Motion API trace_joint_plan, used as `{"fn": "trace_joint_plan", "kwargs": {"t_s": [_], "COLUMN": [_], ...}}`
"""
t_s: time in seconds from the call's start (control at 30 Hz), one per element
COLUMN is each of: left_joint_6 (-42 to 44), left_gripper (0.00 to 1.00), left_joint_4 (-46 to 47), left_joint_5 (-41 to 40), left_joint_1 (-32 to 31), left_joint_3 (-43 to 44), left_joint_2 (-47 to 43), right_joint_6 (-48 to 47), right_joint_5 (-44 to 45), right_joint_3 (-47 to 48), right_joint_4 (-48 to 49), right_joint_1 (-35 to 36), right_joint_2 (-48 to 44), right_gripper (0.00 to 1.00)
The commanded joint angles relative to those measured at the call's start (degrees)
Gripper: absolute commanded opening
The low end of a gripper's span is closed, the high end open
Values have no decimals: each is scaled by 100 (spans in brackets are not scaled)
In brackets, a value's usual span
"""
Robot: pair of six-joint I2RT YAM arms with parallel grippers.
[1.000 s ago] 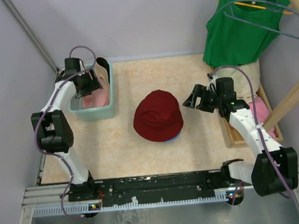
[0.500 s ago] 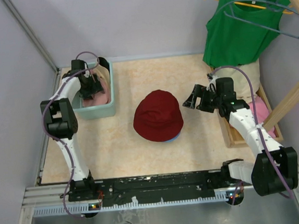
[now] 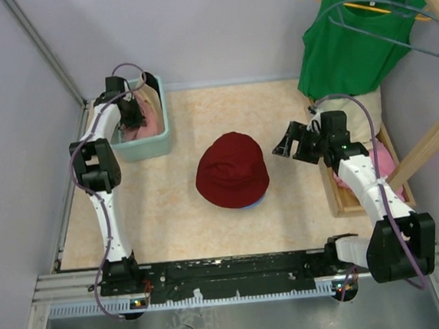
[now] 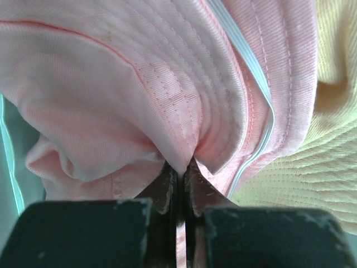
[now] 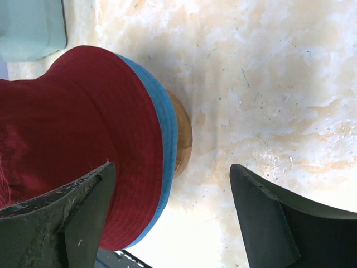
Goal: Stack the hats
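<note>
The dark red hat (image 3: pixel 231 169) sits in the middle of the table on top of the blue hat (image 3: pixel 255 203), of which only a strip of brim shows. In the right wrist view the dark red hat (image 5: pixel 72 145) covers the blue hat (image 5: pixel 167 128), and both rest on a tan round stand (image 5: pixel 184 139). My left gripper (image 3: pixel 131 115) is down in the teal basket (image 3: pixel 145 149), shut on a fold of the pink hat (image 4: pixel 139 84). The beige hat (image 4: pixel 329 167) lies beside it. My right gripper (image 3: pixel 291 144) stands open just right of the stack, holding nothing.
A green tank top (image 3: pixel 354 37) hangs at the back right. Below it a wooden tray (image 3: pixel 333 193) holds pink and beige cloth. A slanted wooden pole (image 3: pixel 433 142) crosses the right edge. The basket (image 5: pixel 30 25) shows at the top left of the right wrist view.
My left arm has reached further back into the basket and its gripper has gone from open to shut on the pink hat. The right gripper has barely moved, still open.
</note>
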Motion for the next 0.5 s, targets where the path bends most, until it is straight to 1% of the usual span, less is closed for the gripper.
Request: {"fn": "trace_joint_plan", "kwargs": {"t_s": [0.0, 0.07, 0.13, 0.27, 0.47], "left_joint_6": [126, 148, 137, 88, 124], "left_gripper": [0, 0, 0, 0, 0], "left_joint_4": [210, 220, 235, 214, 9], "left_joint_5": [268, 262, 267, 366, 308], "left_joint_1": [44, 45, 37, 43, 38], "left_joint_3": [353, 612, 691, 524, 220], "left_joint_2": [-524, -861, -1212, -1806, -2333], "right_joint_6": [-39, 28, 75, 149, 144], "right_joint_5": [-65, -83, -119, -203, -328], "right_joint_3": [223, 173, 144, 132, 231], "right_joint_4": [117, 220, 287, 431, 500], "right_joint_1": [-47, -46, -48, -47, -43], "right_joint_2": [-23, -24, -1, 74, 176], "right_gripper": [83, 83, 83, 83, 83]}}
